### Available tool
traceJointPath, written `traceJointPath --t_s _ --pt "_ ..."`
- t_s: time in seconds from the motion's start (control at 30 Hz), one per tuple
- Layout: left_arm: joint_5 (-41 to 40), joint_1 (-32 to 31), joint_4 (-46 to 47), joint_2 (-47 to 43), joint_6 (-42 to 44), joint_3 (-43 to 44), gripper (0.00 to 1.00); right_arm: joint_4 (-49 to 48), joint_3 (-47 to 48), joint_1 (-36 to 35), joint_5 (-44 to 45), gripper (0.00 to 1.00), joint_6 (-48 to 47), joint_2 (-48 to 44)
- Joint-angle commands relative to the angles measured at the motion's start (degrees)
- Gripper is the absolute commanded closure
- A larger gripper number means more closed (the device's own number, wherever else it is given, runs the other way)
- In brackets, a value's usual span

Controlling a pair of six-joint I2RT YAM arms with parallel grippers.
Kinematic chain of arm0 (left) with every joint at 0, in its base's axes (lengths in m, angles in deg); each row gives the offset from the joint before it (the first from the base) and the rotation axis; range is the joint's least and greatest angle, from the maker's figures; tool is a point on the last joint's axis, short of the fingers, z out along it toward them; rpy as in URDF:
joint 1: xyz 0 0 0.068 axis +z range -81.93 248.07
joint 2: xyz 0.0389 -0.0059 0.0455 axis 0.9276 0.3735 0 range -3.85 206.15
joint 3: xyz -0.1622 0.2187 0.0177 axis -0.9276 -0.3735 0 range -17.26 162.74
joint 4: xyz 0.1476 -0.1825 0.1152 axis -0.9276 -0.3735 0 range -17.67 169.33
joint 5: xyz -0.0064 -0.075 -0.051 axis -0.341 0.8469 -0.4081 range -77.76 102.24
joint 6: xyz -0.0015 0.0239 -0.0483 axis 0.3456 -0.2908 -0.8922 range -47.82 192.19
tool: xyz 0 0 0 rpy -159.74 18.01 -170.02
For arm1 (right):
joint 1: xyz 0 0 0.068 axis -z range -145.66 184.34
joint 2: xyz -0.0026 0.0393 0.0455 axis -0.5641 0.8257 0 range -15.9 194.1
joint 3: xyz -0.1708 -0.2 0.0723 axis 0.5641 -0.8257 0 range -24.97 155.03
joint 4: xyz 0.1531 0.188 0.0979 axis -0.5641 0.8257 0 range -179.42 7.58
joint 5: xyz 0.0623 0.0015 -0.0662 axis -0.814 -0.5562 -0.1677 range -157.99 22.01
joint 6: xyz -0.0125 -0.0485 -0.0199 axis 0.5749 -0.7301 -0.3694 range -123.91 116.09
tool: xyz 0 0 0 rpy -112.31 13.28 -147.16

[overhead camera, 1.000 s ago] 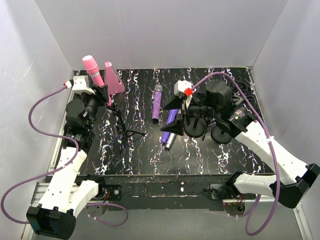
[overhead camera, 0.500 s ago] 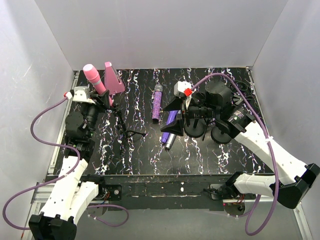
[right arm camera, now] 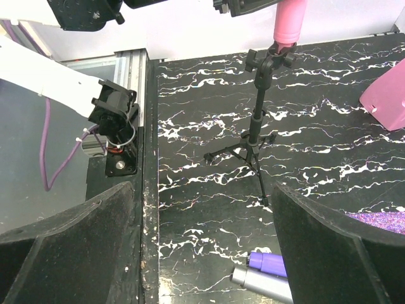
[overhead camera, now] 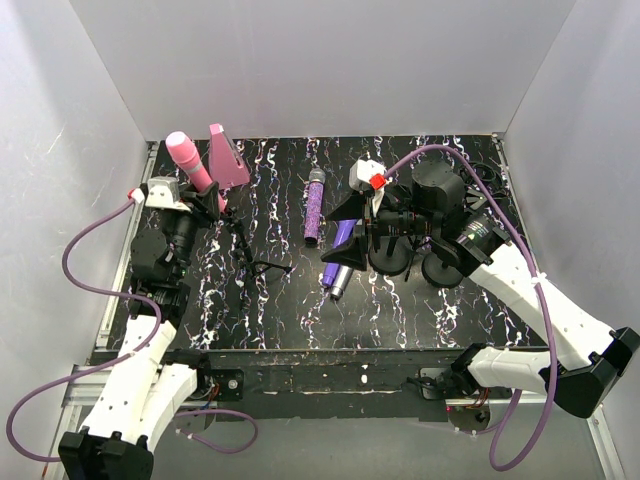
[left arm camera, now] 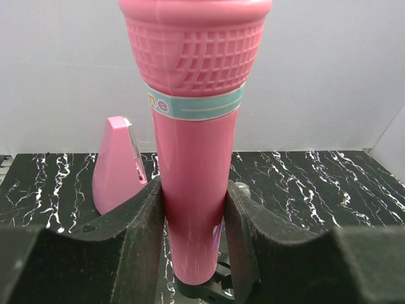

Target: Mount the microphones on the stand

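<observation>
Left wrist view: left jaws clenched on the pink microphone point(left arm camera: 193, 158), gripping the barrel below the teal band, mic upright, head up. Right wrist view puts its bottom end right at the clip point(right arm camera: 272, 61) on top of the tripod stand point(right arm camera: 256, 126); I can't tell whether it's seated or only touching. The stand is upright on the black marbled surface point(overhead camera: 420, 310), with the pink wedge block point(overhead camera: 228, 158) near it toward the back wall.

You're on the first mic. My read is that insertion is in hand, not confirmed.

Right jaws are spread wide and hold nothing. They hover over the plain purple microphone point(right arm camera: 271, 261) and silver-grey microphone point(right arm camera: 256, 282), which lie side by side on the surface. The glittery purple microphone point(overhead camera: 314, 205) lies flat just beside them.

Next: press straight down along the mic's axis, keep it lined up with the clip, and check it holds before you let go. The stand looks light, so a side load could tip it. Three mics to go after this.
</observation>
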Motion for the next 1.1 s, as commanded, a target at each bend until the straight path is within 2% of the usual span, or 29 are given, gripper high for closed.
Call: traceJointPath --t_s 0.0,0.3,0.7,0.73,0.8,1.07 --pt "4.9 -0.4 -19.1 5.0 -2.0 -3.0 1.00 -2.8 0.5 0.2 -0.7 0.04 1.0 -1.0" --pt "4.7 -0.4 -22.3 7.2 -3.5 -2.8 1.00 -2.9 0.6 0.5 -1.0 0.04 1.4 -1.5" --pt "2.6 -0.4 -22.6 4.8 -7.6 -2.7 1.00 -3.1 0.0 1.1 -0.9 0.04 1.6 -3.0" --pt "2.1 -0.4 -23.4 4.8 -7.9 -1.8 0.95 -2.8 0.0 1.1 -0.9 0.04 1.3 -3.1" --pt "0.9 -0.4 -25.3 5.4 -8.5 0.5 0.74 -2.5 0.4 1.3 -0.9 0.04 1.2 -3.2" --pt "-0.8 -0.4 -30.1 5.0 -9.7 7.3 0.24 -2.0 0.8 1.7 -1.0 0.04 1.0 -4.0"
